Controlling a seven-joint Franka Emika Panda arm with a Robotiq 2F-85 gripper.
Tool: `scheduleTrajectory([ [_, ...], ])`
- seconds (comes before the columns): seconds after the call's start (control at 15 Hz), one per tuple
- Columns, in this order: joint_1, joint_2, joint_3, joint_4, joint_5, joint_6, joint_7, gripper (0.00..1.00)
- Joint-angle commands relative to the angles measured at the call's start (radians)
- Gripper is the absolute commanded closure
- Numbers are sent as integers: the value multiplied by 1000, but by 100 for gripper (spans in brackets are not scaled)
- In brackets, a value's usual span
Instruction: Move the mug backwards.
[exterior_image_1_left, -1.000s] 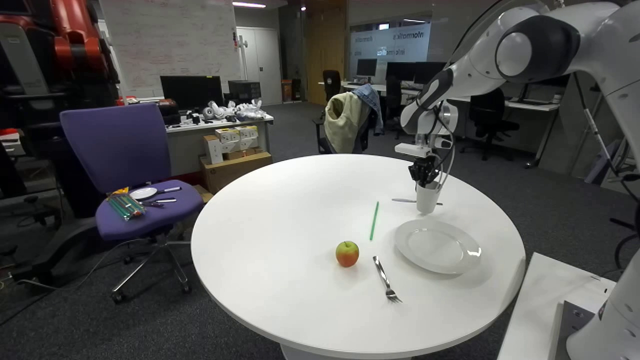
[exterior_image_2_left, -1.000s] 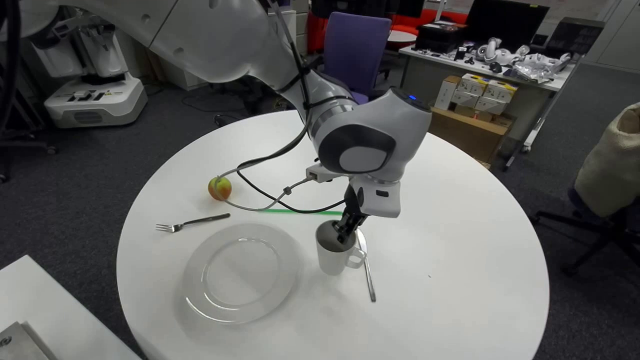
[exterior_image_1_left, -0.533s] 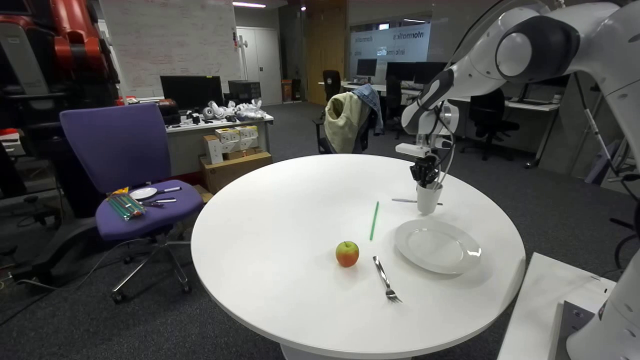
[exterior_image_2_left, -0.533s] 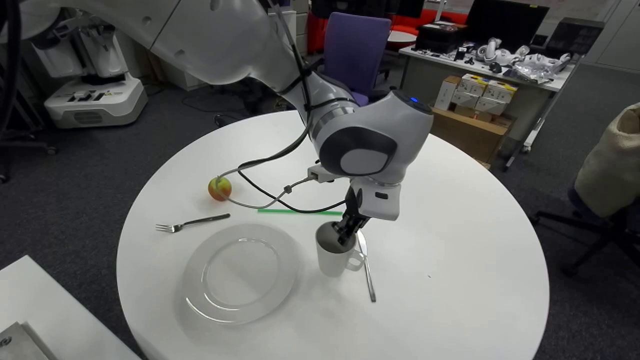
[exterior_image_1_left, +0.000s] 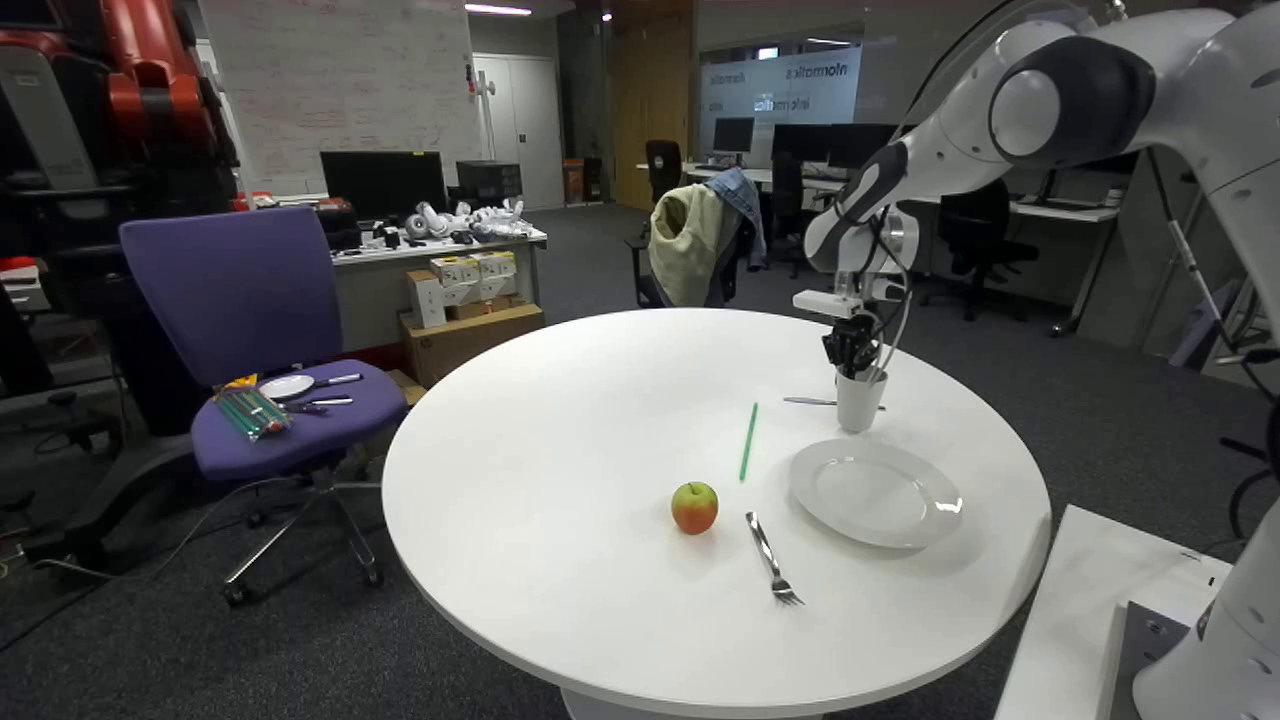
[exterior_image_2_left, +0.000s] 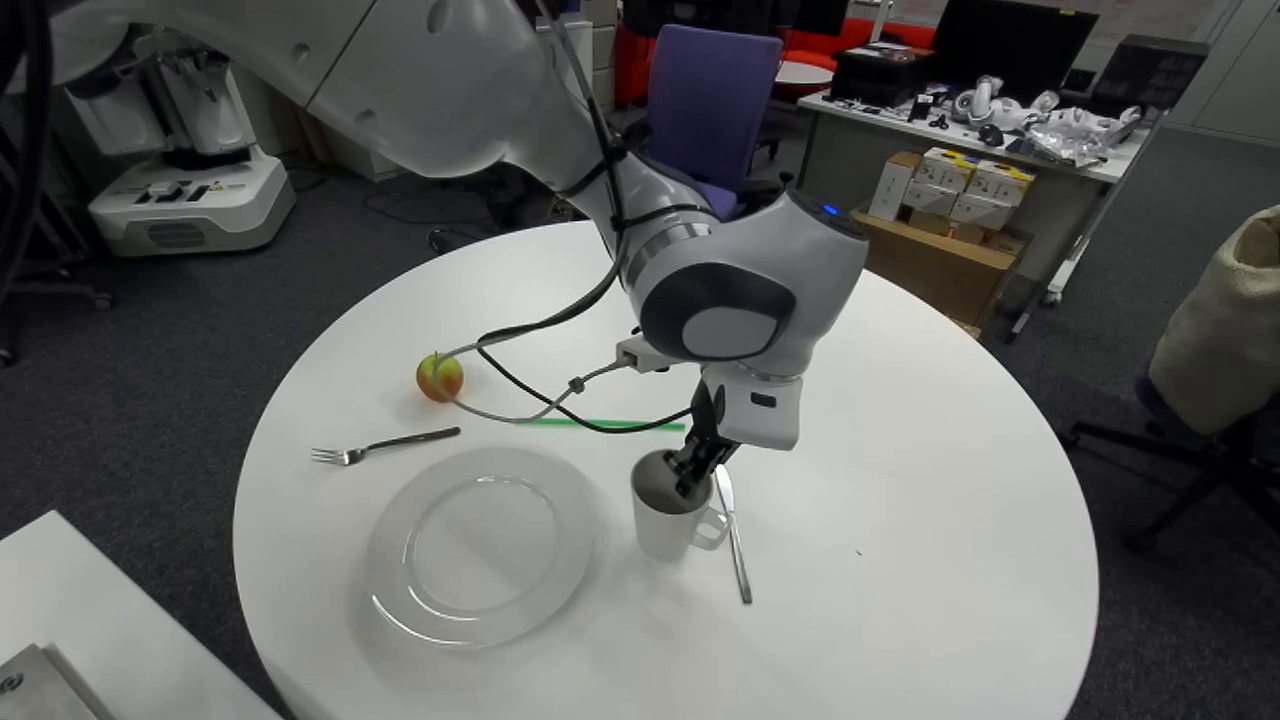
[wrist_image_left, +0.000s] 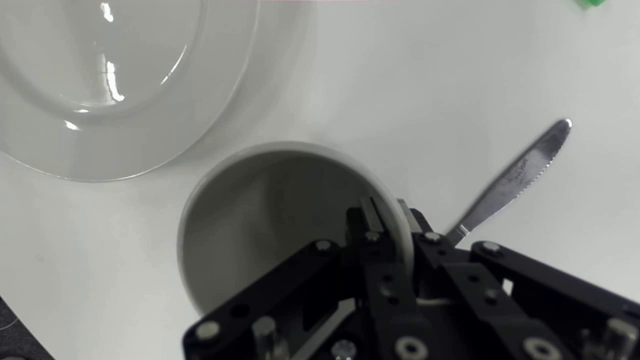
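The fingers (wrist_image_left: 355, 225) of the gripper (wrist_image_left: 391, 216) are pinched on the wall of the mug (exterior_image_2_left: 665, 532), one inside the rim and one outside. Against a second ago, gripper and mug sit a little lower in both exterior views, while the plate (exterior_image_2_left: 482, 545), the knife (exterior_image_2_left: 740, 568), the apple (exterior_image_1_left: 694, 508) and the fork (exterior_image_1_left: 770, 560) lie where they lay.

The mug is plain white, upright and mouth up, grey with shadow inside, and looks narrower toward its base. In an exterior view its handle (exterior_image_2_left: 724, 533) juts out in front of the knife. Whether the base touches the surface below is hard to judge here.

The plate is near the mug; in the wrist view a white gap separates the two rims. In an exterior view a broad white stretch of the table (exterior_image_2_left: 950, 480) runs from the knife to its curved right edge. In an exterior view the thin green stick (exterior_image_1_left: 749, 441) lies left of the mug, and beyond it the white surface spreads to the left edge. The fork's tines point at the near edge, the apple is left of it, and the corner of a white side table (exterior_image_1_left: 1080, 600) is just beside the right edge.
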Motion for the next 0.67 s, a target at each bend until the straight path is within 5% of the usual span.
scheduleTrajectory([
  [0.0, -18, 2, 11, 24, 10, 1, 11, 97],
  [0.6, -21, 12, 14, 25, 16, 5, 6, 97],
])
